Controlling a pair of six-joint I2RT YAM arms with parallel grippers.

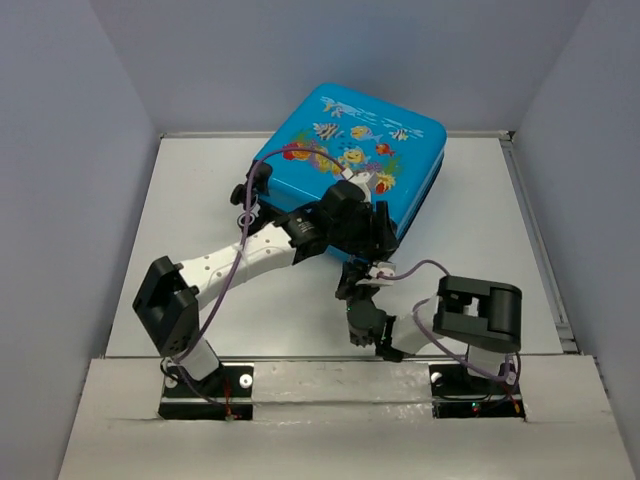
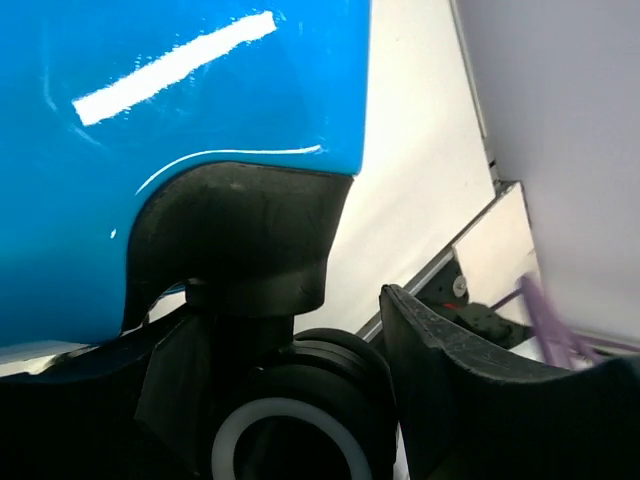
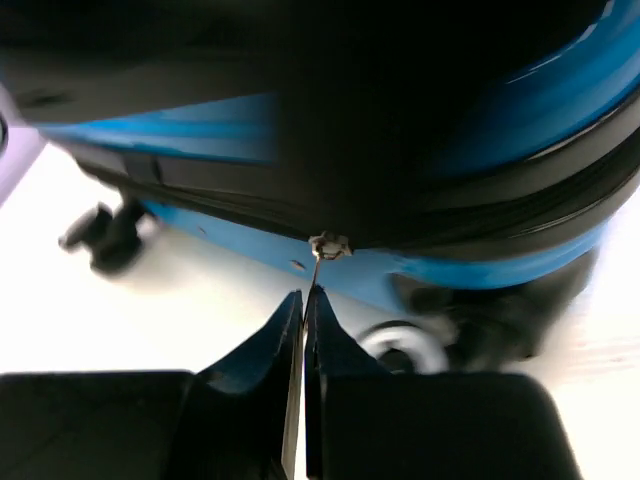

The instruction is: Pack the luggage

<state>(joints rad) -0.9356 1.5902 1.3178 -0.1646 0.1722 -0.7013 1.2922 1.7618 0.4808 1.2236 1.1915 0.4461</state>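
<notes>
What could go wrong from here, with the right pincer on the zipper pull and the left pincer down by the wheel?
1. The right pincer pinches only the thin zipper pull, so it may slip out once dragged.
2. The luggage lies loose on the table. A pull could slide or turn it unless the left pincer, straddling the wheel, braces it.
</notes>
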